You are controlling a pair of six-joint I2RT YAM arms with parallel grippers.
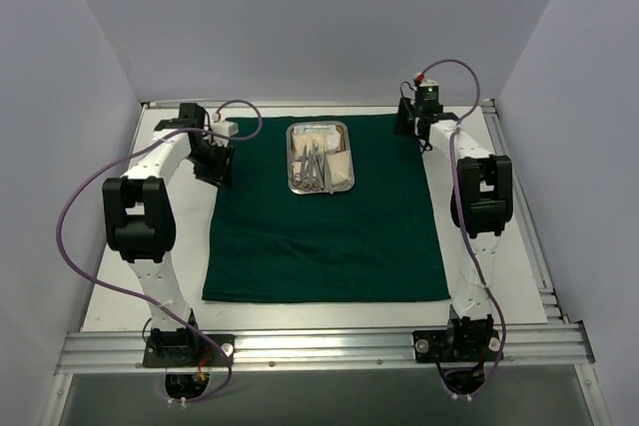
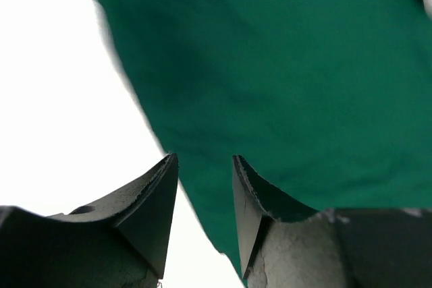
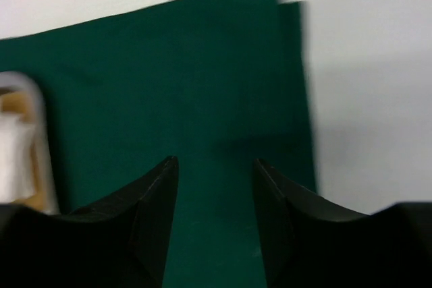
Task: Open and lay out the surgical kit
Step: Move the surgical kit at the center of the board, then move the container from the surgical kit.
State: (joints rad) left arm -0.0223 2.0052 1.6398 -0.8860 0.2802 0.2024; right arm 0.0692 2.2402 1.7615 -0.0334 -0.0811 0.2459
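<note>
Lying flat on the table (image 1: 150, 286), the green drape (image 1: 329, 236) carries a steel tray (image 1: 320, 124) at far centre. The tray's long axis runs near to far, and it holds silver instruments (image 1: 312, 169) pointing the same way, plus white gauze (image 1: 340, 162). The left gripper (image 2: 204, 160) and right gripper (image 3: 214, 161) hover over the drape's far corners, fingers parted, gripping nothing.

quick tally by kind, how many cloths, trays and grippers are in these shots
dark green cloth drape: 1
rectangular steel tray: 1
black two-finger grippers: 2, the left gripper and the right gripper
total: 4
silver instruments in the tray: too small to count, left out
</note>
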